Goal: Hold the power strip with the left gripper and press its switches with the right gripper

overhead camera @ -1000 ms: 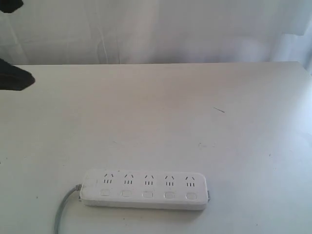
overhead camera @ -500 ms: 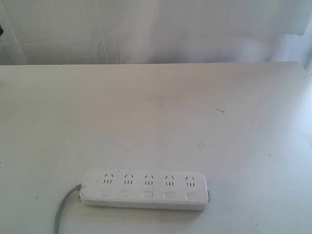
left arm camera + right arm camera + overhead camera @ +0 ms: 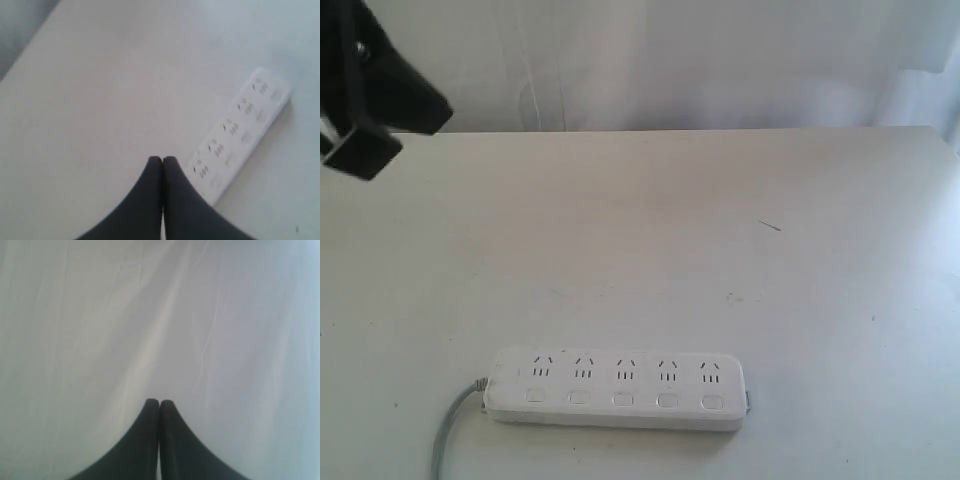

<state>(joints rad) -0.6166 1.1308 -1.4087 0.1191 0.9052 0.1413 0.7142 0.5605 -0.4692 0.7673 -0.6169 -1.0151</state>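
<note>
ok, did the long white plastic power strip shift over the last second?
No. The long white plastic power strip lies exactly where it was relative to the small dark scratch on the white table in the exterior view.

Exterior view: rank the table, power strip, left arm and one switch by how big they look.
1. Table, fills most of the view.
2. Power strip.
3. Left arm. The frame edge crops it and it may sit nearer the camera, so its rank against the strip is unsure.
4. A switch, smallest.
</note>
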